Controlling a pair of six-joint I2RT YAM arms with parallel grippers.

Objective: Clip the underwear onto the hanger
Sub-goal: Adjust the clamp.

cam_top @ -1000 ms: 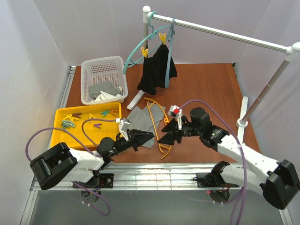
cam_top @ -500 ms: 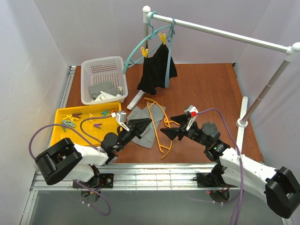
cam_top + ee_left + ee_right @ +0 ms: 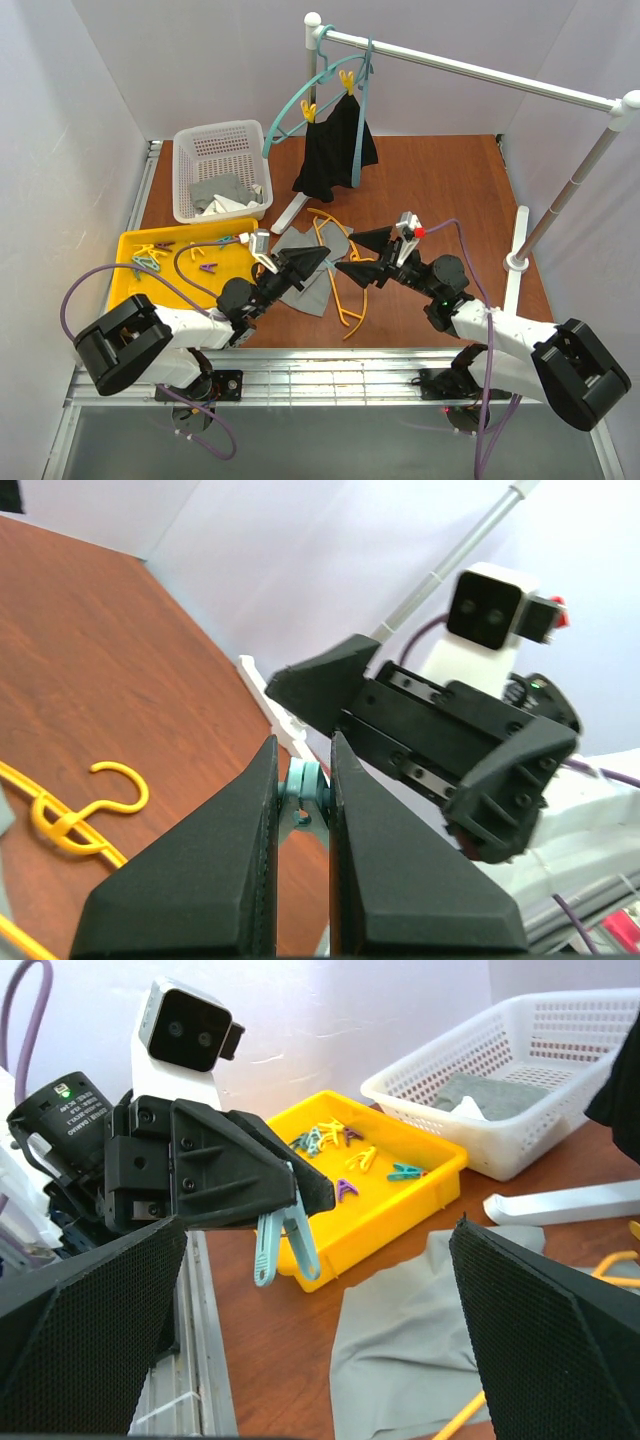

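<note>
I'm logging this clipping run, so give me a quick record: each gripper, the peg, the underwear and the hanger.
left gripper: shut on a light blue clothes peg, raised off the table
right gripper: open, empty, facing the clothes peg
underwear: lying on the table, unclipped
hanger: lying on the table, partly over the underwear

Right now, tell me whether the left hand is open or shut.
Shut on a pale blue clothespin: the left hand pinches it at its tips, and the clothespin hangs below them in the right wrist view.
</note>
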